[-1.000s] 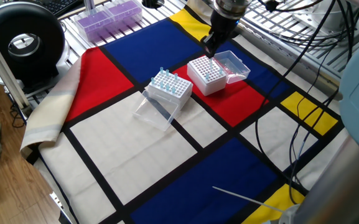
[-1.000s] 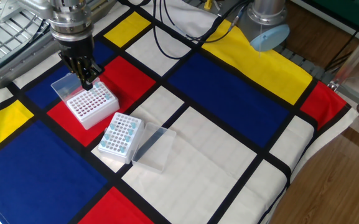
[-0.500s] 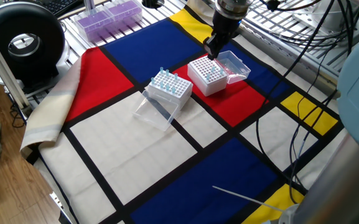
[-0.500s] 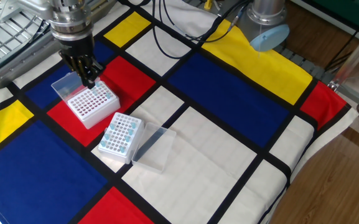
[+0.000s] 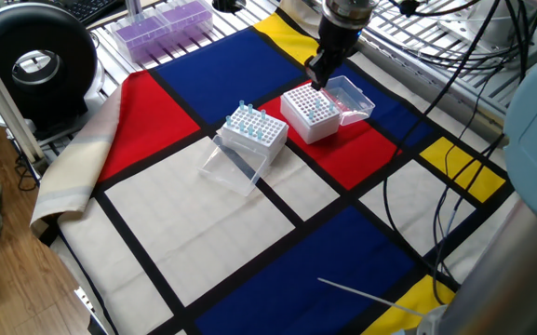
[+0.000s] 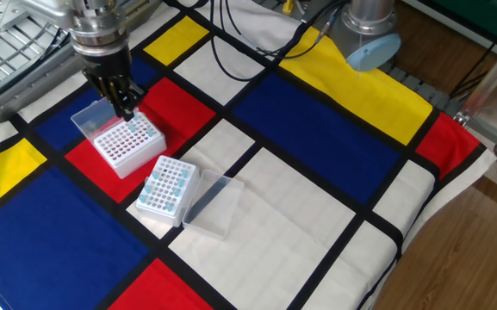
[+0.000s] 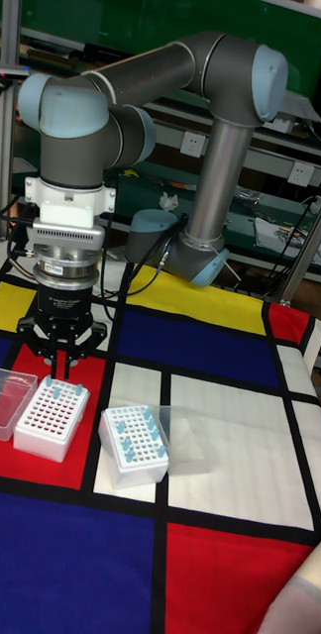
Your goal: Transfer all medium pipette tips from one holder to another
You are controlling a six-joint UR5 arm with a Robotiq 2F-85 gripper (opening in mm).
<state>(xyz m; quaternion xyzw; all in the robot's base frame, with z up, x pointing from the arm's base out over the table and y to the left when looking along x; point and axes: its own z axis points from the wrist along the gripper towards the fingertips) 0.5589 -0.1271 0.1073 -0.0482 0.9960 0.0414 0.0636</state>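
Several medium pipette tips (image 5: pixel 254 126) with light-blue tops stand in the white rack (image 6: pixel 166 185) nearer the cloth's middle, also seen in the tall fixed view (image 7: pixel 136 441). A second white rack (image 5: pixel 313 112) (image 6: pixel 126 142) (image 7: pixel 53 416) stands beside it on the red patch. A few blue-topped tips show at that rack's back corner. My gripper (image 5: pixel 315 80) (image 6: pixel 126 110) (image 7: pixel 58 369) hangs just above this corner, pointing straight down. Its fingertips stand close together, and I cannot make out a gap or anything held.
A clear lid (image 5: pixel 352 98) lies open behind the second rack, and another (image 5: pixel 231 163) lies in front of the tip rack. A purple-filled rack box (image 5: pixel 161 26) and a black round device (image 5: pixel 35 60) sit beyond the cloth. Cables (image 5: pixel 454 186) trail at the right.
The gripper has shifted a little over the second rack's back corner. The racks and lids have not moved.
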